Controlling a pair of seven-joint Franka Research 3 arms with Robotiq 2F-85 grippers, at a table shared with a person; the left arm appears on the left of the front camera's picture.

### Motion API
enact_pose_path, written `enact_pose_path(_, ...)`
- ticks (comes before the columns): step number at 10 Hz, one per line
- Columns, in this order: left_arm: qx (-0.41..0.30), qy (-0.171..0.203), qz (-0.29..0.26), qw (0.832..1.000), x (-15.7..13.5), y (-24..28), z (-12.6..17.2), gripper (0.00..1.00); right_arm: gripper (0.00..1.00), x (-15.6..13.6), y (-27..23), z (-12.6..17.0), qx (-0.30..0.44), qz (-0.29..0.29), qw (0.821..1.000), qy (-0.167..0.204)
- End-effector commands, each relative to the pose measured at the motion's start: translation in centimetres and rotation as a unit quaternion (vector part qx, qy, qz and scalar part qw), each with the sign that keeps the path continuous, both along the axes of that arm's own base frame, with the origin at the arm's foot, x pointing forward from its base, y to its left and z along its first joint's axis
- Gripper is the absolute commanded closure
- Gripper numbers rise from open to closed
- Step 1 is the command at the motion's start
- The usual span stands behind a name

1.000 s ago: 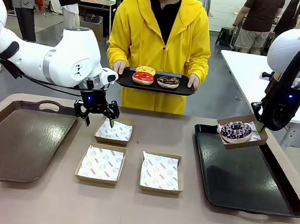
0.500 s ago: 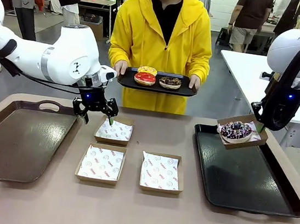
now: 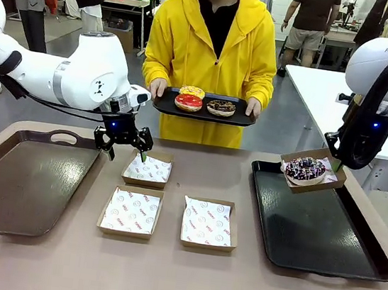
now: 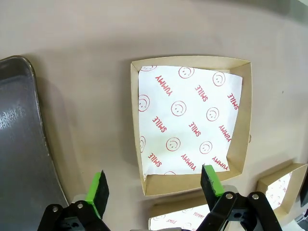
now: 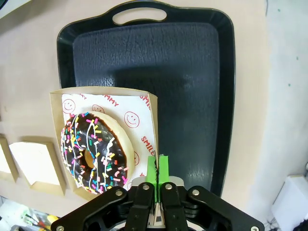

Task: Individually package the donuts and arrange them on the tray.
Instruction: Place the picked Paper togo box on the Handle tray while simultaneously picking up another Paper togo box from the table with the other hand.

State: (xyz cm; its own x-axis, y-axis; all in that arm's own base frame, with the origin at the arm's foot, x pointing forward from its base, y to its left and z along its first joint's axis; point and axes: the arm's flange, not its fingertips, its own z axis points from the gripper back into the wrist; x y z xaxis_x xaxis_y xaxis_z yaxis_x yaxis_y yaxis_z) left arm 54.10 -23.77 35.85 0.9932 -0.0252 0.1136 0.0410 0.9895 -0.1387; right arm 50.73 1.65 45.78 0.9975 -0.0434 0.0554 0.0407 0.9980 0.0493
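Note:
My right gripper [image 3: 336, 162] is shut on the side wall of a cardboard box [image 3: 314, 184], which it holds in the air over the black tray [image 3: 318, 233]. In the box lies a chocolate sprinkled donut [image 3: 305, 167]. The right wrist view shows the gripper [image 5: 158, 166] pinching the box wall [image 5: 153, 125] beside the donut [image 5: 94, 151]. My left gripper [image 3: 127, 154] hangs open just above the left edge of an empty paper-lined box [image 3: 146, 169], with its green pads [image 4: 98, 190] spread wide. The person holds a small black tray [image 3: 163, 104] carrying a yellow donut [image 3: 192, 91], a red donut [image 3: 188, 102] and a chocolate donut [image 3: 220, 107].
Two more empty lined boxes [image 3: 131, 210] [image 3: 206, 223] sit nearer the front edge. A large brown tray [image 3: 18, 179] lies at the left. The black tray [image 5: 159, 62] has a bare floor. A white table stands at the far right.
My left gripper has barely moved. The person has shifted the held tray a little to the right. My right arm has stayed still.

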Motion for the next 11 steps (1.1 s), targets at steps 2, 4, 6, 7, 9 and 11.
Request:
enact_pose_path(2, 0.030, -0.021, 0.011, 0.999, 0.8, -0.6, -0.4, 0.00, 0.99, 1.8, -1.2, -1.9, -0.007, -0.004, 1.000, -0.003)
enact_pose_path(4, 0.045, -0.034, 0.017, 0.998, 1.8, -1.1, -0.7, 0.00, 0.99, 2.7, -2.0, -3.5, 0.005, -0.002, 1.000, -0.003)
enact_pose_path(6, 0.051, -0.037, 0.010, 0.998, 2.6, -1.4, -1.2, 0.00, 0.99, 3.7, -2.7, -5.0, 0.018, 0.003, 1.000, -0.008)
enact_pose_path(7, 0.054, -0.033, 0.011, 0.998, 2.9, -1.5, -1.8, 0.00, 0.99, 4.1, -3.0, -5.7, 0.026, 0.004, 1.000, -0.013)
enact_pose_path(9, 0.057, -0.026, 0.009, 0.998, 3.4, -1.6, -2.6, 0.00, 0.99, 5.2, -3.1, -6.9, 0.030, -0.001, 1.000, -0.007)
enact_pose_path(11, 0.062, -0.022, 0.007, 0.998, 3.7, -1.8, -3.2, 0.00, 0.99, 6.2, -3.2, -8.0, 0.038, -0.003, 0.999, 0.004)
